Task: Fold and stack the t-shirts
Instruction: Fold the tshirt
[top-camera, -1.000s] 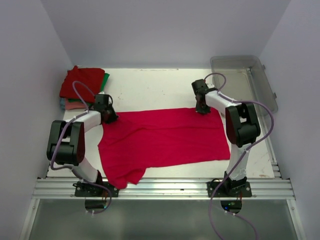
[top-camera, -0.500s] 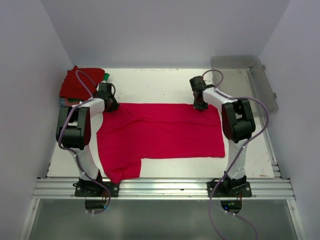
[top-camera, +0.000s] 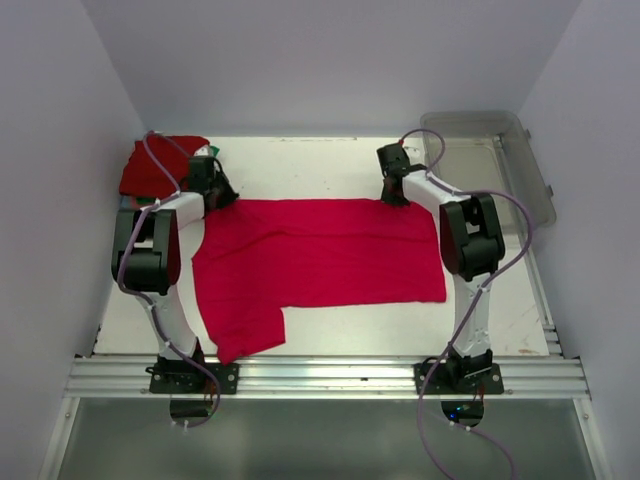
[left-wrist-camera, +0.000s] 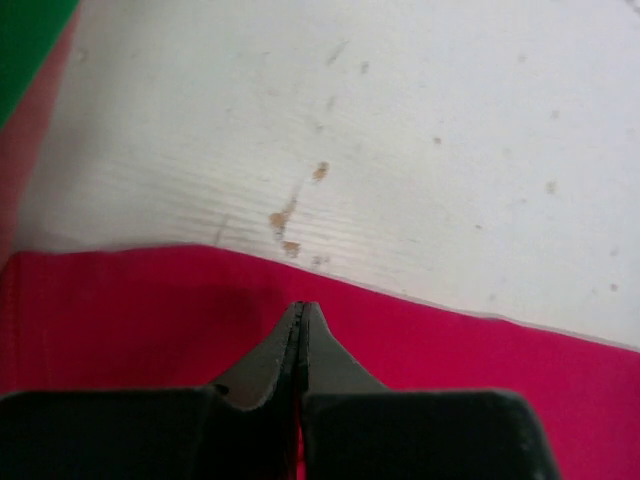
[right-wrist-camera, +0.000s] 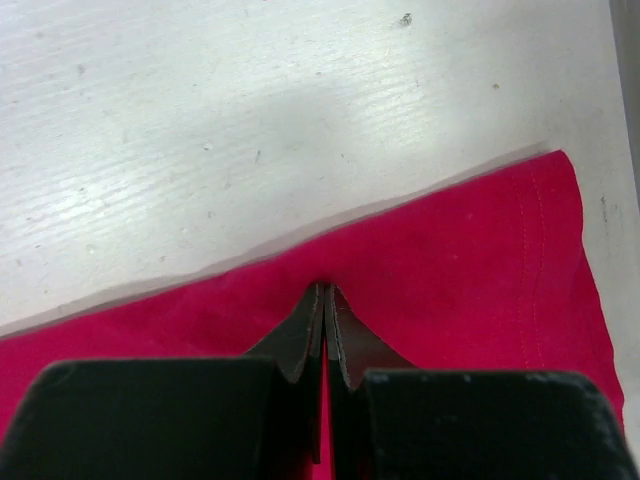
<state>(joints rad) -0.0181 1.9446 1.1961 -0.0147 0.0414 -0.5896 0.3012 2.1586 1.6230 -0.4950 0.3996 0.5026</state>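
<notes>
Crimson-pink t-shirt (top-camera: 320, 255) flat, far edge pinched — left jaws, right jaws

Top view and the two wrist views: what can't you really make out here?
- Folded stack: in the top view the left arm covers its near side, so the shirts cannot be counted.
- Left gripper and right gripper: in the wrist views the shut fingers hide whether cloth of the crimson shirt is caught between them.
- The crimson shirt's neck opening: not visible in any view.
</notes>
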